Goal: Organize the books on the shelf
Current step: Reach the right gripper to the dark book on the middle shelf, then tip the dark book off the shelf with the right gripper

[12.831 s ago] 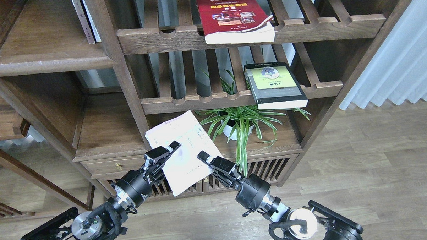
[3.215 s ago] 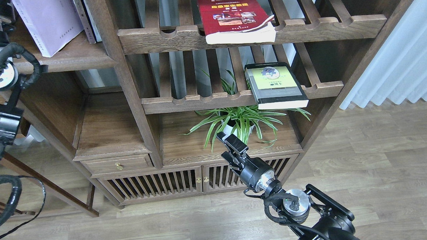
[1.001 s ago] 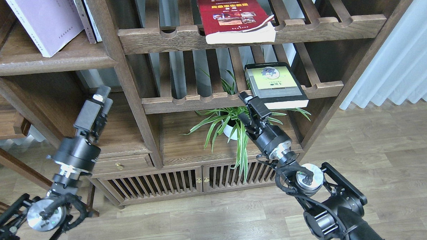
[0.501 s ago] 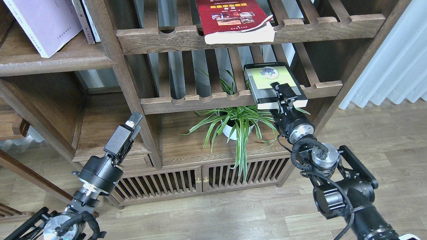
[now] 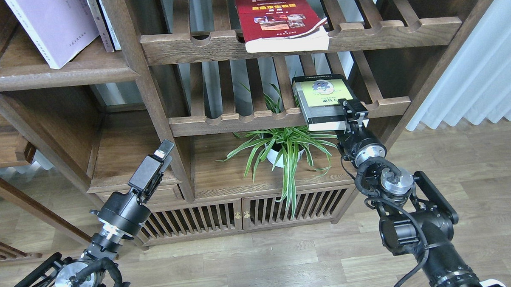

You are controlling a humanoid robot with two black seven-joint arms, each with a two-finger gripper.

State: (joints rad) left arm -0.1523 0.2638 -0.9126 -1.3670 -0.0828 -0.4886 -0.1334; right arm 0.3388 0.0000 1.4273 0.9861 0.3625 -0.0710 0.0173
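The lilac book at eleven o'clock runs off the top edge, so its upper part is lost, as are the tops of the thin upright volumes beside it. The dark-red book at twelve o'clock has its far end clipped by the same edge. The right gripper covers the near right corner of the yellow-green book, and whether its fingers actually pinch the cover cannot be made out. The left gripper is seen side-on; its fingers blur into one dark bar. The plant's pot is mostly buried under leaves.
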